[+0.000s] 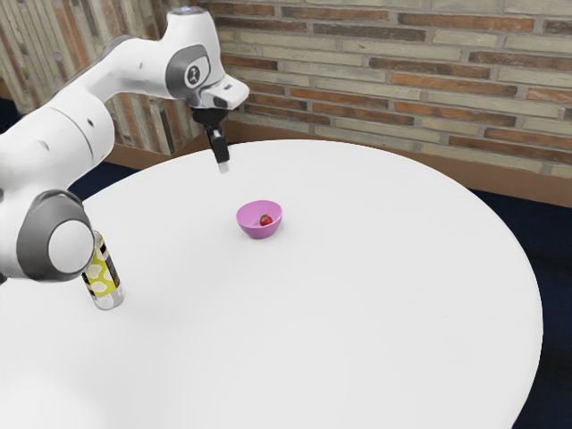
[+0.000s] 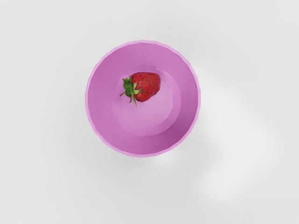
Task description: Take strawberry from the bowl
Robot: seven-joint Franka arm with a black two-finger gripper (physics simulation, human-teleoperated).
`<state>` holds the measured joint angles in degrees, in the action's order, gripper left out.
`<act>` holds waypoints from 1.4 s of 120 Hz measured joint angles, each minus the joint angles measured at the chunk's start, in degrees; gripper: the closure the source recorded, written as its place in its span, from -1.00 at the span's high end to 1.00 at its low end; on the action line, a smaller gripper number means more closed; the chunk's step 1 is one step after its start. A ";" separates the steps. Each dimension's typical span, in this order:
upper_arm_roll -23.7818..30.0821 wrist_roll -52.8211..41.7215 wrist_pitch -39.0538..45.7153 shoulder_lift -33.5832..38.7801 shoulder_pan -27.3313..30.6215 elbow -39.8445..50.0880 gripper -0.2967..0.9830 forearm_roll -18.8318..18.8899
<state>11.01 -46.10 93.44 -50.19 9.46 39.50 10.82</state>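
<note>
So, exterior view: black two-finger gripper (image 1: 223, 166) hangs from the white Franka arm (image 1: 80, 134), tips down, slightly tilted, above the round white table (image 1: 375, 295). Can't tell how wide or narrow it stands from this side. It is apart from the pink bowl (image 1: 259, 232) and from the strawberry (image 1: 266, 221), which sits inside that bowl. Bowl is upright, well in from the table's curved edge, with bare white surface between it and the edge toward the exterior view's right. Upright can with yellow patterned label (image 1: 104, 277) stands toward the exterior view's left, well apart from the bowl, upper part partly behind the arm. Brick wall (image 1: 402, 71) behind the table.

Wrist view: looking down into the bowl, round rim (image 2: 200, 98) visible all the way around. Strawberry lies on its side on the bowl's bottom, off center, nearer one stretch of wall, with room between its red flesh and the rim. Green leafy cap (image 2: 129, 87) still attached. White tabletop surrounds the bowl on all sides, soft shading beside it.
</note>
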 joint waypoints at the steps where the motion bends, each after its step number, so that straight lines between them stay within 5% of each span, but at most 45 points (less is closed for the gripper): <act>1: 0.03 -0.67 0.18 -0.63 0.03 -0.59 0.53 0.09; 48: 5.35 -27.01 11.40 -10.40 -0.80 -2.40 0.51 6.24; 70: 7.74 -35.01 15.19 -13.09 0.13 -2.18 0.19 6.96; 98: 8.05 -42.23 18.99 -15.54 0.38 -2.04 -0.04 7.16; 168: 9.31 -51.76 25.77 -20.14 0.78 -1.98 -0.11 7.36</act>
<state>20.33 -97.86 119.21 -70.33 10.24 37.52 18.18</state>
